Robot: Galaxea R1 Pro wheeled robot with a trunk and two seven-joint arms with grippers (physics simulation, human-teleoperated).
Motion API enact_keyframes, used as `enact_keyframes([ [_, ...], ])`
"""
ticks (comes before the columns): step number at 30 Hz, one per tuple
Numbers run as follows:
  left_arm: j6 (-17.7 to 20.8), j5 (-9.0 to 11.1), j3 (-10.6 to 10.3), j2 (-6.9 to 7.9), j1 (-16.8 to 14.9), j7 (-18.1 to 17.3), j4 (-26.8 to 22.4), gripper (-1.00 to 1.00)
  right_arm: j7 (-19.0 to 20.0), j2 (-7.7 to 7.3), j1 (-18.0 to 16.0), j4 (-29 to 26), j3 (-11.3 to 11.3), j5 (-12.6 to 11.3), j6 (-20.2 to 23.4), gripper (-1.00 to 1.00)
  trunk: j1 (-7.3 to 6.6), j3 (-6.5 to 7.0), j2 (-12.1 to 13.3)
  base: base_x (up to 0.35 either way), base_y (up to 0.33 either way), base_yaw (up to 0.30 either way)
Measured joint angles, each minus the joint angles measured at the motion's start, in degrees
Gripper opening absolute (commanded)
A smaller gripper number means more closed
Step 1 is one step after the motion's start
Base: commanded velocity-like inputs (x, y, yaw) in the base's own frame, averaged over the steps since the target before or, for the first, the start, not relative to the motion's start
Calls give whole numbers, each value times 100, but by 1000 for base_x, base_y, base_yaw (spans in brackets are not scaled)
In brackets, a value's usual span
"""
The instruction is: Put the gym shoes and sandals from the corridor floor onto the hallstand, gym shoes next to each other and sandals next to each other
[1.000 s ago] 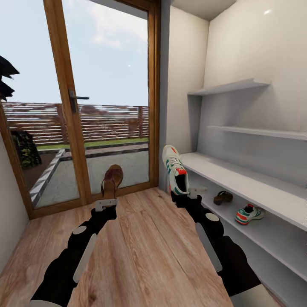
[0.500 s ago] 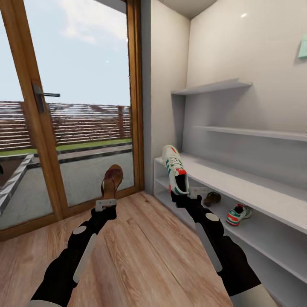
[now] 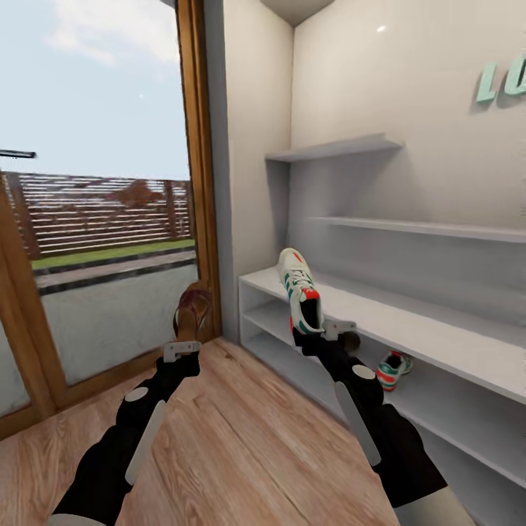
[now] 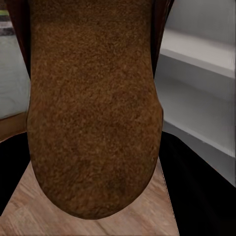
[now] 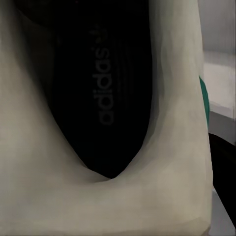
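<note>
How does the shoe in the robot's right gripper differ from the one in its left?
The gym shoe in the right gripper is white with green stripes and a red-orange tongue; the sandal in the left gripper is brown, open and flatter. Both are held toe-up above the floor.

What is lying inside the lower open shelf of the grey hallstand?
On the hallstand shelf lies one gym shoe. Beside it, a brown object peeks out; the right arm covers most of it, but earlier views show it is a sandal.

Wall lettering: you see it cut off by the right edge.
Shelved sandal: mostly hidden from you behind the right arm.
</note>
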Motion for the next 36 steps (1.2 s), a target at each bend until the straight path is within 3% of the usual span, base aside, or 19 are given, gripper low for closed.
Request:
enact_keyframes([
  [21, 0, -7, -2, 0, -2, 0, 0, -100, 0, 0, 0, 0, 0, 0, 0, -100, 0, 0, 0, 274, 206, -296],
  [36, -2, -10, -14, 0, -3, 0, -1, -100, 0, 0, 0, -1, 0, 2, -1, -100, 2, 0, 0, 129, 290, -296],
])
